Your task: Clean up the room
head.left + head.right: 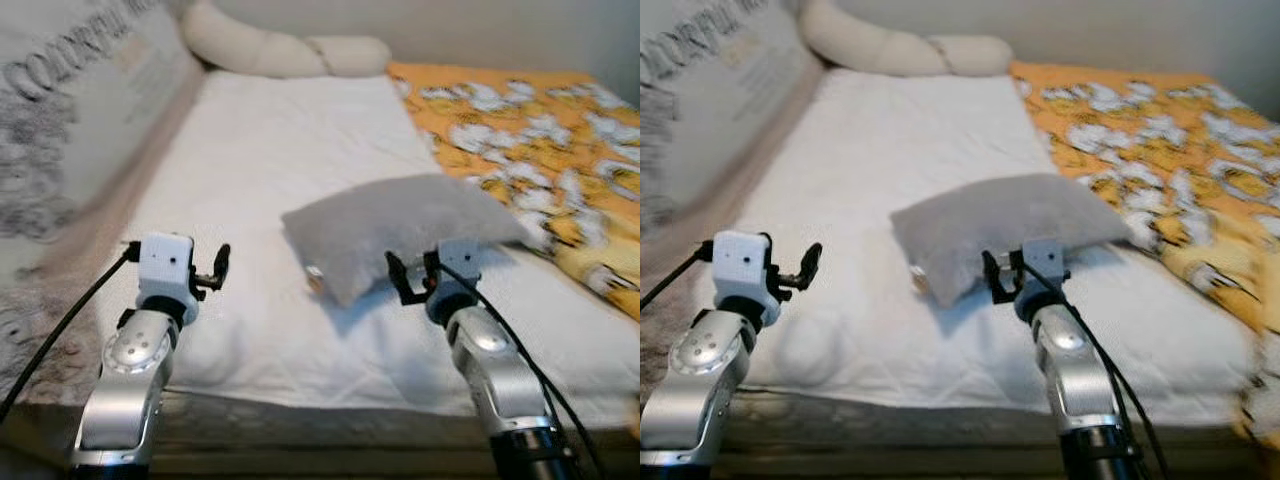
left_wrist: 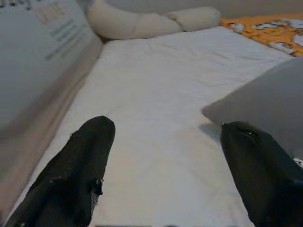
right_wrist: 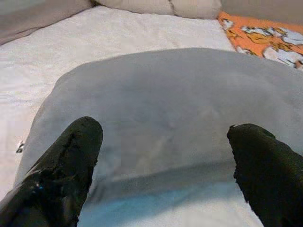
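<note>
1. You have a grey pillow [image 1: 400, 232] lying loose and skewed in the middle of the white sheet [image 1: 270, 140], one corner touching the orange patterned blanket [image 1: 540, 130]. It is not yet picked up, so the tidying looks barely started here.
2. Your right gripper [image 1: 410, 277] sits just in front of the pillow's near edge, fingers spread wide with nothing between them; the right wrist view looks straight onto the grey fabric.
3. Your left gripper [image 1: 218, 270] hovers over bare sheet, well apart from the pillow, also spread and empty.
4. What is left, as I judge it: grasp the pillow and move it toward the head of the bed, where a long cream bolster [image 1: 280, 48] lies.
5. Hard to read: a small pale thing at the pillow's near-left corner, perhaps a tag, is too blurred to name. The printed cushion [image 1: 70, 110] on the left is cut off, and the blanket runs out of view on the right.
</note>
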Controlling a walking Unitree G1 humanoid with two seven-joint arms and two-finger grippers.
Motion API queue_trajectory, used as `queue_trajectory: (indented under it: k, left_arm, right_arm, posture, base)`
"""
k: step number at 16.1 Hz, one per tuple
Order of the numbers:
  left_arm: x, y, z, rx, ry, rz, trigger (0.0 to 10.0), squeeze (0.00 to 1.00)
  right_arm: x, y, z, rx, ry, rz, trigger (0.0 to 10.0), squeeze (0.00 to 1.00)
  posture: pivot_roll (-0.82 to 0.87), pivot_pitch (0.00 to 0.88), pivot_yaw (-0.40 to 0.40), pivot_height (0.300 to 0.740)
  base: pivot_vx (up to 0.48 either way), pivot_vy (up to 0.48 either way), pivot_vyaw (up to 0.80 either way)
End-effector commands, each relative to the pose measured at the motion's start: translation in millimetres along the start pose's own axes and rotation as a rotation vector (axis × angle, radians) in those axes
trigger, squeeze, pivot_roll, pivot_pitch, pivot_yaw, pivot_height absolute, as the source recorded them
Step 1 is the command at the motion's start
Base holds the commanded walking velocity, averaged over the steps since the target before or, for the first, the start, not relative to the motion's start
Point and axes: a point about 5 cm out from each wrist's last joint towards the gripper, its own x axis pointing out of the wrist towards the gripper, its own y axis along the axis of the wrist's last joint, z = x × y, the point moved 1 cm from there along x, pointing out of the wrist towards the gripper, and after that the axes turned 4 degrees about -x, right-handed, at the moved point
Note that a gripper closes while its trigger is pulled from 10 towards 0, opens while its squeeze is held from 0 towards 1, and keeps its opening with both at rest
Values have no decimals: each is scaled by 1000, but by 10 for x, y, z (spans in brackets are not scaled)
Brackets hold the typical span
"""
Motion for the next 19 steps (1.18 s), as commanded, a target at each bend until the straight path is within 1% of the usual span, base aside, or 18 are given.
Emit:
queue_trajectory:
  k: [1, 5, 15, 17, 18, 19]
  left_arm:
    - [6, 26, 19, 8, -11, 8, 10000, 0]
    - [-1, 26, 14, 13, -16, 7, 10000, 0]
    - [-6, 24, 22, 14, -23, 2, 10000, 0]
    - [-2, 30, 25, 13, -24, 2, 10000, 0]
    - [-8, 36, 68, -29, -48, 2, 10000, 0]
    - [-16, 28, 107, -38, -68, -8, 10000, 0]
  right_arm:
    - [0, 20, 40, 3, -14, 9, 10000, 0]
    - [-2, -6, 70, 4, -37, 3, 10000, 0]
    - [0, -4, 75, 8, -44, 5, 10000, 0]
    - [2, 0, 79, 10, -47, 6, 10000, 0]
    - [1, -1, 84, 9, -47, 4, 10000, 0]
    - [-2, -8, 89, 10, -48, 2, 10000, 0]
  posture:
    - [65, 0, -24, 740]
    - [66, 0, -22, 740]
    - [64, 0, -18, 740]
    - [66, 0, -20, 740]
    - [66, 0, -18, 740]
    - [66, 0, -18, 740]
  base:
    - [289, 0, 625]
    - [288, 0, 0]
    - [276, 0, 0]
    - [0, 0, 0]
    - [0, 0, 0]
    - [0, 0, 0]
